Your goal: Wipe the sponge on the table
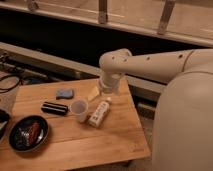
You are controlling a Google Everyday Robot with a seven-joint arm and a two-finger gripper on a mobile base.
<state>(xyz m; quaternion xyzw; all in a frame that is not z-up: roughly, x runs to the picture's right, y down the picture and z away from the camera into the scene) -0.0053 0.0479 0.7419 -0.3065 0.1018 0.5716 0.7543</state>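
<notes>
The sponge is a small blue-grey pad lying flat on the far left part of the wooden table. My arm reaches in from the right, and its gripper hangs over the table's far edge, to the right of the sponge and apart from it. The gripper points down, well above and beyond a white bottle that lies on its side.
A white cup stands near the table's middle, with a black bar to its left. A black bowl with something in it sits at the front left. A pale yellowish object lies beside the gripper. Cables lie on the floor at far left.
</notes>
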